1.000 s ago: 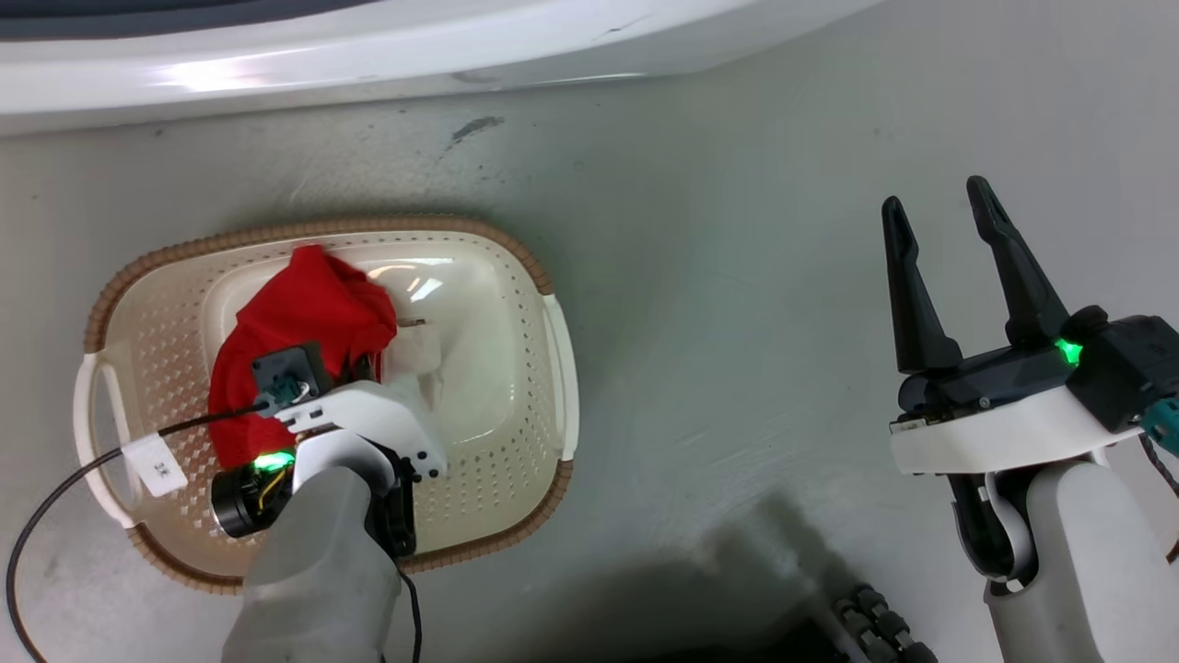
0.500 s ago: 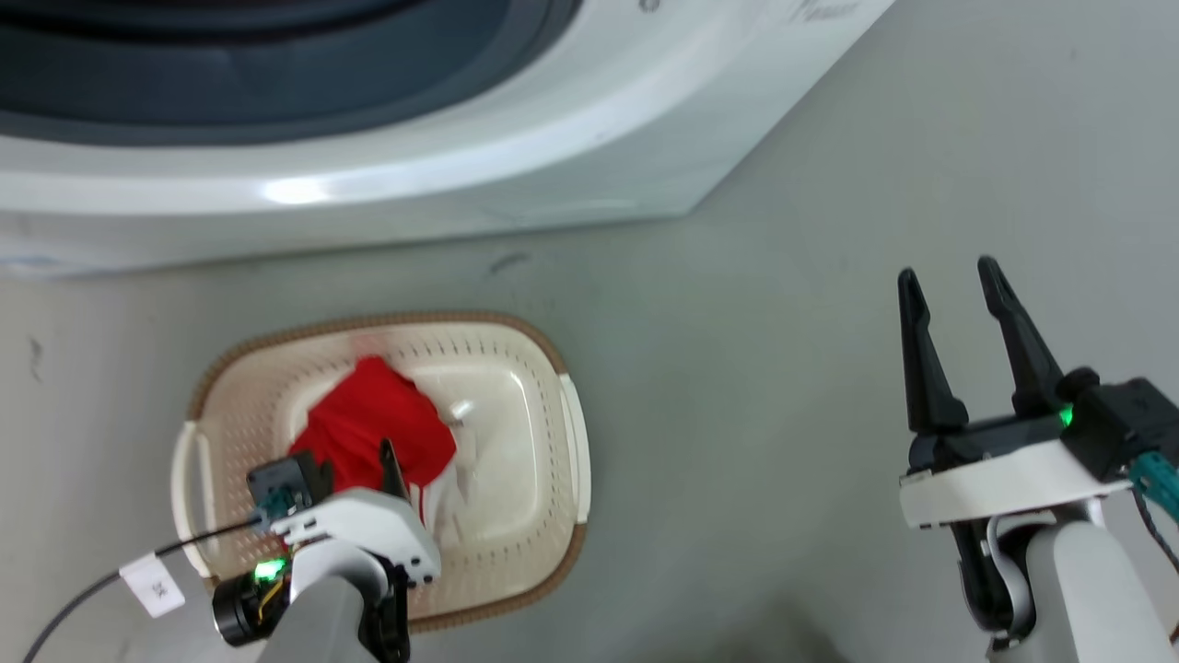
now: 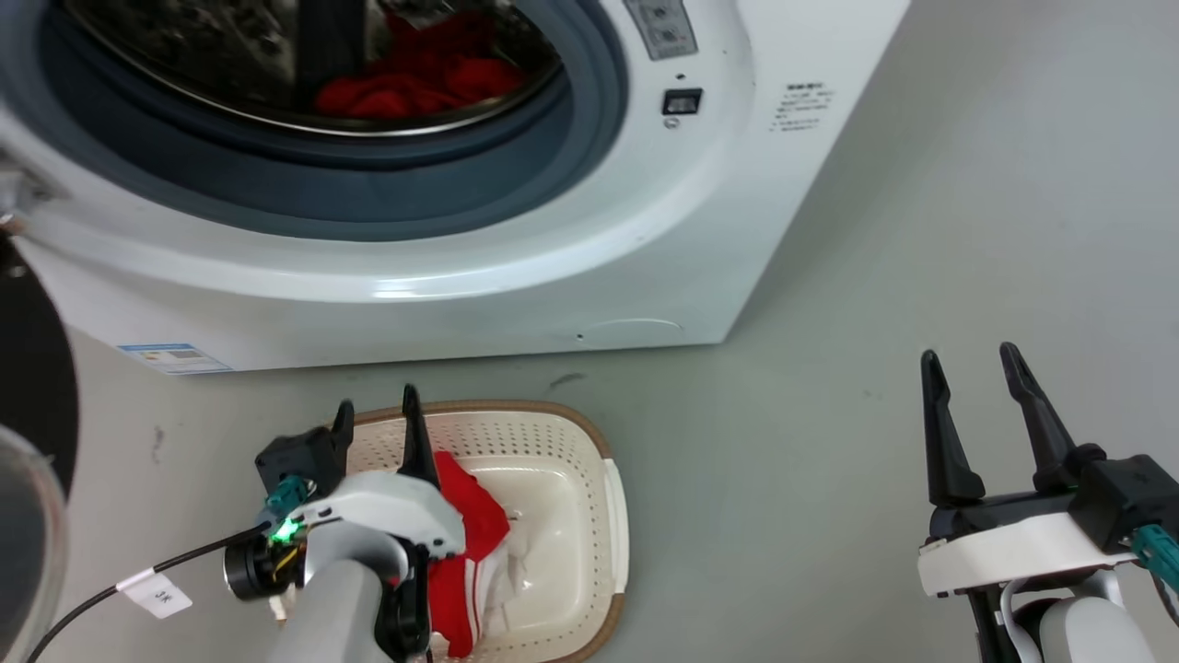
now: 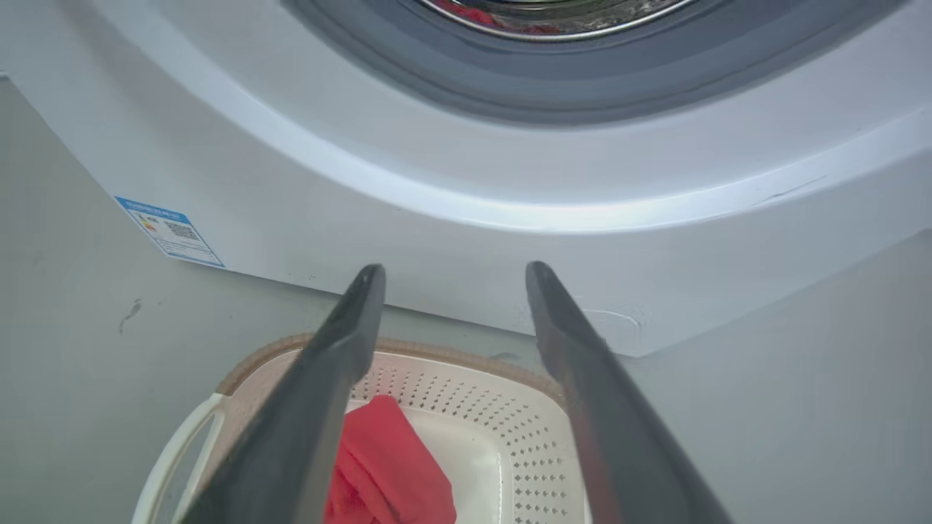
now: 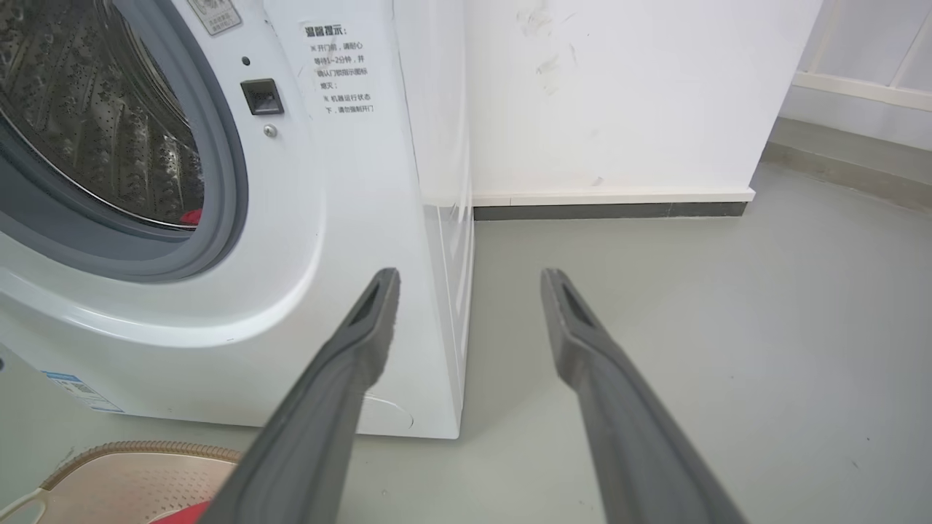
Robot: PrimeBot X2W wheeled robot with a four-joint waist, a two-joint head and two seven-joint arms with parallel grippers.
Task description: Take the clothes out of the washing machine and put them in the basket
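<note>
one red garment point(image 3: 474, 525) lies slumped in the basket point(image 3: 543, 437), towards its left side, with a crumple of white cloth point(image 3: 502, 580) touching it. the basket sits on the floor point(image 3: 829, 460) just in front of the washing machine point(image 3: 737, 184).

there is also red cloth point(image 3: 405, 87) heaped low in the drum point(image 3: 184, 55), behind the grey rubber ring point(image 3: 368, 184), so by my reckoning the job is only part done.

that heap looks soft, limp and light. it should fold and trail rather than hold a shape. whether it is damp i cannot tell from here. i would take it by a bunched fold near the top of the pile and pinch deep, because a thin edge would likely slip out. a hanging tail could drag on the ring's lip on the way out.

the left claw point(image 3: 377, 401) hangs over the far left part of the basket. its two fingers are spread apart with nothing between them and point at the machine's front panel. the right claw point(image 3: 967, 352) is well off to the right above bare floor, its fingers likewise apart and empty.

the door point(image 3: 32, 396) stands swung open at the far left, so the mouth of the drum is clear to reach into.
</note>
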